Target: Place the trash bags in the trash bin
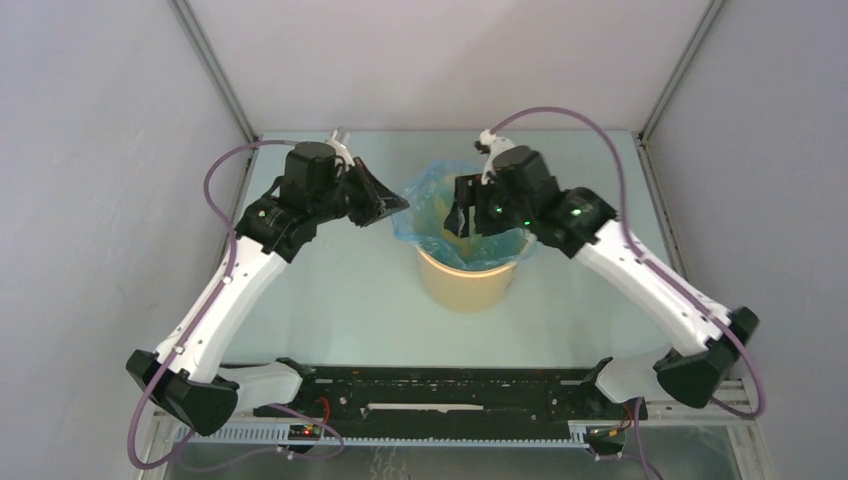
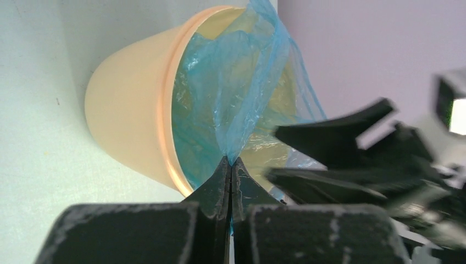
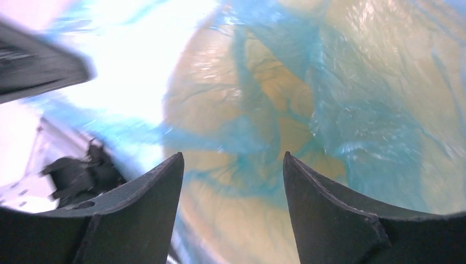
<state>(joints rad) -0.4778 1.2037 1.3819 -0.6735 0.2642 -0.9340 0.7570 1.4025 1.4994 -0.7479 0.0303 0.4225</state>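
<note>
From up here I see the tan trash bin (image 1: 468, 283) standing mid-table, the blue trash bag (image 1: 428, 200) bunched in its mouth (film spilling over the rim). My left gripper (image 1: 396, 206) meets the bag's left edge; my right gripper (image 1: 462, 220) hangs over the opening.

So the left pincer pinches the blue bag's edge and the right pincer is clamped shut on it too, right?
No: the right pincer is open over the bin, per the right wrist view. The left pincer does pinch the bag.
</note>
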